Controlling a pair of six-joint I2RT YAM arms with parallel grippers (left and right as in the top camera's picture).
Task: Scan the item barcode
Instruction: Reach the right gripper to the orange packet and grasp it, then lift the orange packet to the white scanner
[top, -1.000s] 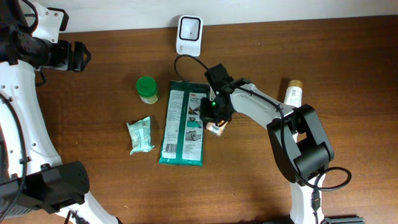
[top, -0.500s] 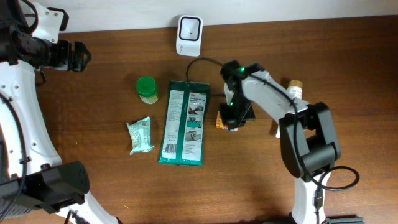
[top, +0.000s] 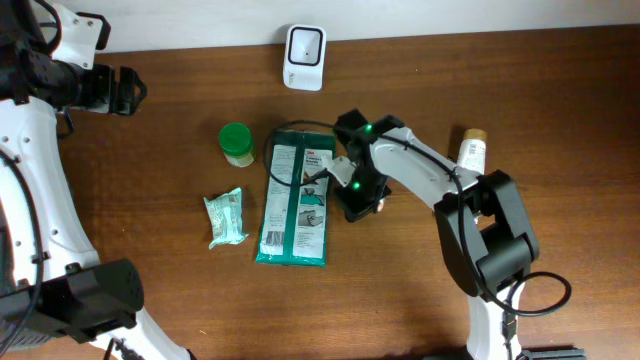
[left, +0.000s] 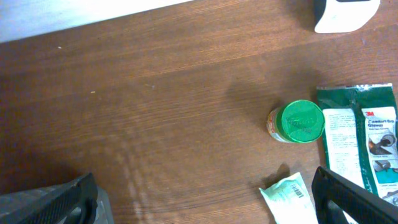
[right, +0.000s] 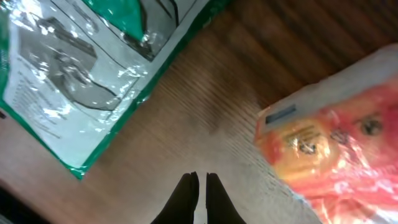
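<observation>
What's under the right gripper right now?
Bare wooden table lies below the shut right gripper, between the green package and an orange packet. From overhead the arm covers most of that packet.

A green-lidded jar (top: 236, 143) stood upright on the brown wooden counter (top: 150, 270). A small pale-green packet (top: 225, 218) lay near the jar, toward the front edge. A white boxy device (top: 304, 58) sat behind the jar, to its right, against the wall. A tan-capped bottle (top: 471, 151) was well off to the jar's right.
</observation>
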